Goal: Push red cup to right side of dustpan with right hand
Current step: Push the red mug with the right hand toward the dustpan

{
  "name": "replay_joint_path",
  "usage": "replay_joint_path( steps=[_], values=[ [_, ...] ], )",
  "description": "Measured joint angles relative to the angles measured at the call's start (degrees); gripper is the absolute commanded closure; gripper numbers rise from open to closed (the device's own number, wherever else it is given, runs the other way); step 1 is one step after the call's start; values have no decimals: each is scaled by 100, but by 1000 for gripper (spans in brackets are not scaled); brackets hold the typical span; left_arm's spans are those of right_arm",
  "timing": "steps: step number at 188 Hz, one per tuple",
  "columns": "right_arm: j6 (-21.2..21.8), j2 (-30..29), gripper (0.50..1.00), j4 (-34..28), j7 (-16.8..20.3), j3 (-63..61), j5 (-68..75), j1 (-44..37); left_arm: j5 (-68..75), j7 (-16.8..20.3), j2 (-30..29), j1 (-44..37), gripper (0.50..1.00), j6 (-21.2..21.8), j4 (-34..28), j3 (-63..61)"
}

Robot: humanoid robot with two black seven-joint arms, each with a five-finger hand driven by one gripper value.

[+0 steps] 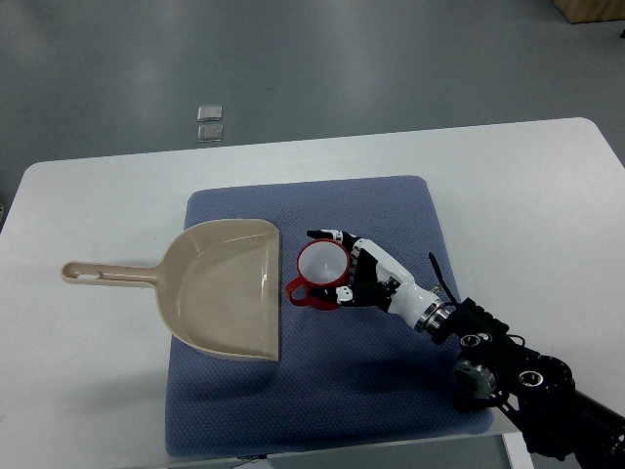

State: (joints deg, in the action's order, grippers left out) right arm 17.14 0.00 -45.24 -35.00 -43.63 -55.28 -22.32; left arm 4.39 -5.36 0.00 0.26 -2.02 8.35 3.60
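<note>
A red cup (318, 269) with a white inside stands upright on the blue mat (391, 210), just right of the beige dustpan (227, 285). Its handle points down-left toward the dustpan's open edge. My right hand (344, 266) comes in from the lower right and rests against the cup's right side. The fingers curve around the rim, one dark fingertip (317, 234) above it and one below. The cup almost touches the dustpan's right rim. The left arm does not show.
The dustpan's long handle (107, 274) reaches left over the white table (98, 205). The mat covers the table's middle. Two small clear tiles (209, 121) lie on the grey floor beyond the table. My dark forearm (518, 376) crosses the lower right corner.
</note>
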Motion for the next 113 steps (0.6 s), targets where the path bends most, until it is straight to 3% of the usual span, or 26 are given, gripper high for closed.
replay_joint_path(
  steps=[113],
  values=[
    [-90, 0, 570, -158, 0, 464, 8, -58, 0, 0, 0, 0, 500, 0, 0, 0]
  ],
)
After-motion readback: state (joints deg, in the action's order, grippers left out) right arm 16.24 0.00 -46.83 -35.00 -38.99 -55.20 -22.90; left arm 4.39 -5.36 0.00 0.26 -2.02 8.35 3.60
